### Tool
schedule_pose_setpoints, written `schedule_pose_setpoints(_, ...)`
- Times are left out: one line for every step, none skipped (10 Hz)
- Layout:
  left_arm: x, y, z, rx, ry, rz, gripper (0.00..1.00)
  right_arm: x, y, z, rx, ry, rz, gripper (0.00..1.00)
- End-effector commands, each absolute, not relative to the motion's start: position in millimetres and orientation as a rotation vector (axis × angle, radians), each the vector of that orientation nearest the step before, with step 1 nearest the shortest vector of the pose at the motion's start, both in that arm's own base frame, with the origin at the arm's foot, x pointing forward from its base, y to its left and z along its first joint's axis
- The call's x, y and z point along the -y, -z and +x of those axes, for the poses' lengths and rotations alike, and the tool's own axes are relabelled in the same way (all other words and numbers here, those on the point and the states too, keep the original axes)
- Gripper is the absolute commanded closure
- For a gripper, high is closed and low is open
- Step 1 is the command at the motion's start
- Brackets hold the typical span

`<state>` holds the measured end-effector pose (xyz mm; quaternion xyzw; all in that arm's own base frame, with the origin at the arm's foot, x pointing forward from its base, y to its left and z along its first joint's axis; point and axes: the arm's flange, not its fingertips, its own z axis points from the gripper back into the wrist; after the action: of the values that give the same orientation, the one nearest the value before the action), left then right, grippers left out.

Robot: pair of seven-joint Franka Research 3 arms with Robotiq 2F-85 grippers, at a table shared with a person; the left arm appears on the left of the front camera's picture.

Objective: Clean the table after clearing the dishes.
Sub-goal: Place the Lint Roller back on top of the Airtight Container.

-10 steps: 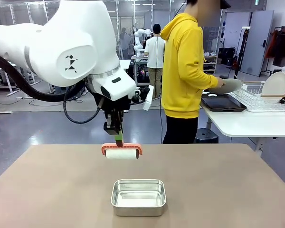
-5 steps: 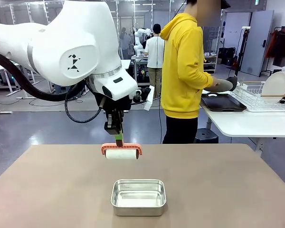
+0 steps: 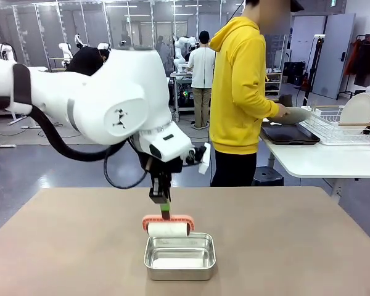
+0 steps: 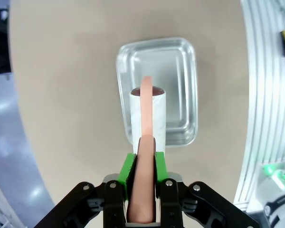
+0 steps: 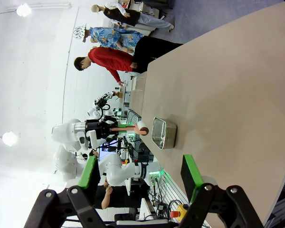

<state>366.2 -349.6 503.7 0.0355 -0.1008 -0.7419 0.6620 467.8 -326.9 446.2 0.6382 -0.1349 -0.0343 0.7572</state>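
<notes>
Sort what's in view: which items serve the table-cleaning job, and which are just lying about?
Job:
- table
- lint roller, held by left end effector
- steel pan

Lying about:
- tray by person
- dish rack
- right end effector, open

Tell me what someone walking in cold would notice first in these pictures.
Probably the big white left arm, its left gripper shut on the salmon-pink handle of a white lint roller held just above the small rectangular steel pan mid-table. Next, the person in the yellow hoodie beyond the tan-brown table, turned towards a white side table.
</notes>
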Motion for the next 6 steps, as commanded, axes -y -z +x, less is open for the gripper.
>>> schedule_pose_setpoints(348,-488,369,0.183,1.670,0.056,0.78,321,-449,463,0.300,0.078,1.403,0.13)
schedule_pose_setpoints(349,-479,375,0.197,1.683,0.029,0.78,321,-449,463,0.300,0.078,1.403,0.13)
schedule_pose_setpoints(352,-473,381,0.199,1.686,0.029,0.78,321,-449,463,0.300,0.078,1.403,0.13)
schedule_pose_setpoints(354,-466,388,0.178,1.688,0.018,0.78,321,-449,463,0.300,0.078,1.403,0.13)
schedule_pose_setpoints(356,-460,396,0.186,1.699,0.001,0.78,321,-449,463,0.300,0.078,1.403,0.13)
schedule_pose_setpoints(358,-456,401,0.158,1.700,-0.007,0.78,321,-449,463,0.300,0.078,1.403,0.13)
